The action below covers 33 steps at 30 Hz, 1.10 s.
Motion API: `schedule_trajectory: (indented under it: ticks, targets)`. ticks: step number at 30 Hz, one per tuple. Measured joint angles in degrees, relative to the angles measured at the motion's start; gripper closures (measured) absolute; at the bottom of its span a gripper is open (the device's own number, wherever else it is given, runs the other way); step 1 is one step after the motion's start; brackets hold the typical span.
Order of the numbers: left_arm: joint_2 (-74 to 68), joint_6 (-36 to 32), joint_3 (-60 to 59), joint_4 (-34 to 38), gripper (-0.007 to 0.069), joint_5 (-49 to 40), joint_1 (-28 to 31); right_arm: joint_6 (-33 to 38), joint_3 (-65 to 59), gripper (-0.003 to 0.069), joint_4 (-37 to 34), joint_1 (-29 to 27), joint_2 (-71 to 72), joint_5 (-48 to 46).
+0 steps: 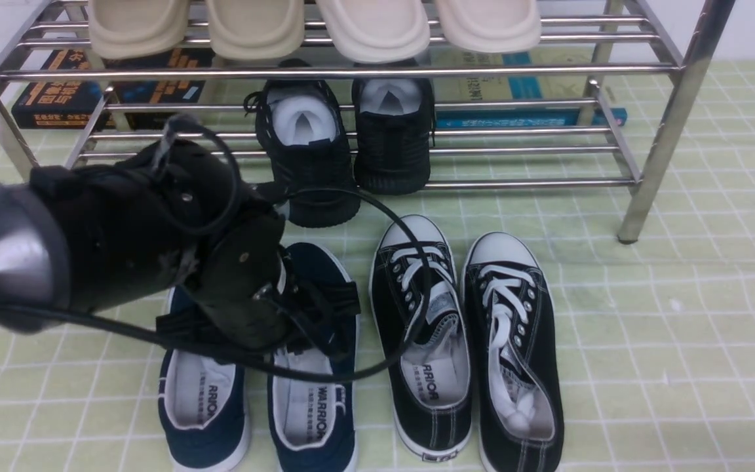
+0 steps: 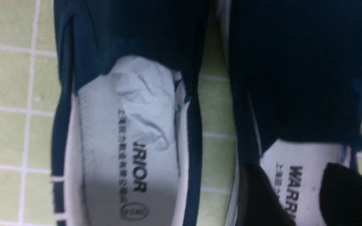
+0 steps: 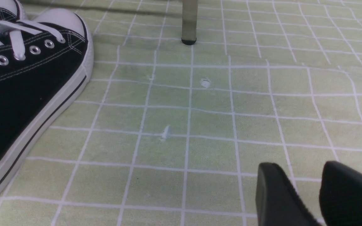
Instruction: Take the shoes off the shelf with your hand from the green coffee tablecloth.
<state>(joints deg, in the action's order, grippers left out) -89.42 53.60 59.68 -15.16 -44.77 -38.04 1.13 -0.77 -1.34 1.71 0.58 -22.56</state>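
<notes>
Left hand (image 2: 302,197) low over the shoes (image 1: 315,419), jaws spread above one insole, pinching nothing, presumably to leave the navy pair resting on the green coffee tablecloth (image 1: 679,328) in front of the shelf (image 1: 664,151), lined up beside black lace-ups (image 1: 430,354); right hand (image 3: 306,194) idle, jaws likewise spread.

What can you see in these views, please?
Tablecloth: one, pale green, white grid.
Shoe rack: one, chrome, at the back.
Navy slip-on sneakers: two, white soles, on the cloth, front left.
Black lace-up sneakers: two, white toe caps, beside them.
Black knit sneakers: two, lower tier.
Slippers: four, beige, top tier.
Books: two, black and blue, behind the rack.
Left end effector: black, open over a navy sneaker.
Right end effector: black, above bare cloth.
</notes>
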Motion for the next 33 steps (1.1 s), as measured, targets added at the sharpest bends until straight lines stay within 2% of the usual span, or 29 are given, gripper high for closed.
schedule_trajectory:
  ticks: [3, 6, 10, 11, 12, 14, 19, 24, 28, 30, 33]
  targets:
    - [2.26, -4.44, 1.44, -0.05, 0.0251, -3.83, -0.05, 0.0, 0.0, 0.0421, 0.0, 0.0, 0.0, 0.0]
    - [7.13, -12.58, 4.89, -0.05, 0.0286, -10.95, -0.05, 0.0, 0.0, 0.0421, 0.0, 0.0, 0.0, 0.0]
    - [16.09, -24.23, 8.14, -0.19, 0.0447, -19.99, -0.05, 0.0, 0.0, 0.0421, 0.0, 0.0, 0.0, 0.0]
    - [17.09, -24.77, 8.15, -0.19, 0.0456, -20.67, -0.05, 0.0, 0.0, 0.0421, 0.0, 0.0, 0.0, 0.0]
    - [21.11, -28.79, 8.15, -0.12, 0.0545, -23.2, -0.05, 0.0, 0.0, 0.0421, 0.0, 0.0, 0.0, 0.0]
    - [26.22, -31.04, 7.08, 0.46, 0.0605, -25.08, -0.05, 0.0, 0.0, 0.0421, 0.0, 0.0, 0.0, 0.0]
    - [37.55, -32.42, 0.2, 2.56, 0.0624, -23.92, -0.05, 0.0, 0.0, 0.0421, 0.0, 0.0, 0.0, 0.0]
    - [56.92, -31.17, -19.34, 3.55, 0.0624, -0.78, -0.05, 0.0, 0.0, 0.0421, 0.0, 0.0, 0.0, 0.0]
    - [66.87, -29.83, -33.0, 3.82, 0.0624, 17.35, -0.05, 0.0, 0.0, 0.0421, 0.0, 0.0, 0.0, 0.0]
    - [71.02, -29.71, -38.14, 3.82, 0.0623, 24.49, -0.05, 0.0, 0.0, 0.0421, 0.0, 0.0, 0.0, 0.0]
    - [74.45, -29.64, -42.28, 3.71, 0.062, 27.98, -0.05, 0.0, 0.0, 0.0421, 0.0, 0.0, 0.0, 0.0]
